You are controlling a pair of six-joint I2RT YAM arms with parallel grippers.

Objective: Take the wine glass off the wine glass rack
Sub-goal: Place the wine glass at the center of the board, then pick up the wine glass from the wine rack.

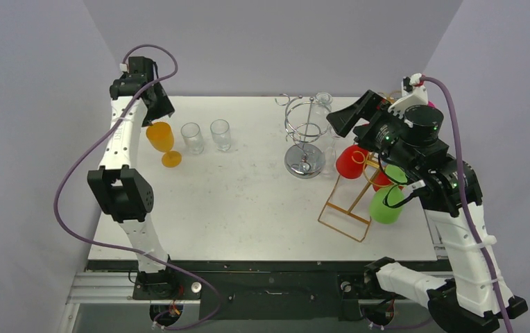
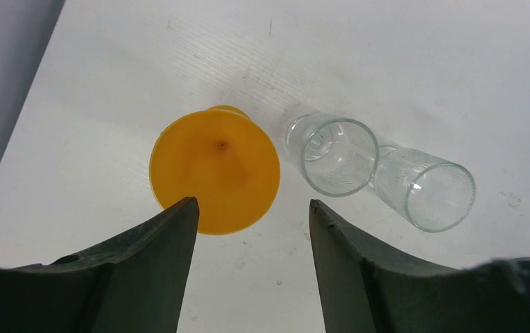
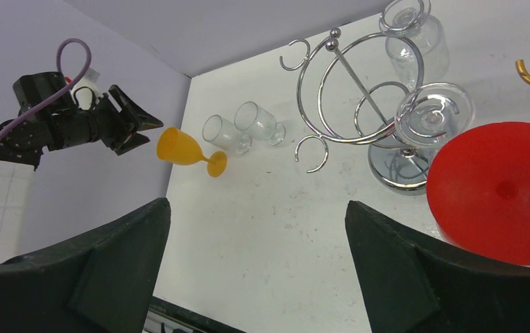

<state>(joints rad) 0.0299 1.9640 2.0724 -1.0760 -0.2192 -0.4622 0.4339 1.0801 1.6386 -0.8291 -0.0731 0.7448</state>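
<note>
Both gaping, left end effector (image 2: 253, 205), right end effector (image 3: 257, 203), chrome-wire rack (image 1: 304, 163), orange goblet (image 2: 214, 170)

Both arms have white tube sections and chunky black joint housings: the left arm (image 1: 120, 149) at the frame's left, the right arm (image 1: 460, 236) at lower right; a purple cable (image 1: 68, 180) loops loosely along each, strapped with white ties; small green lights (image 1: 386, 137) glow on the right arm's black head; seen close, the fingers (image 2: 144, 277) are dark grey, smooth, curved.
</note>
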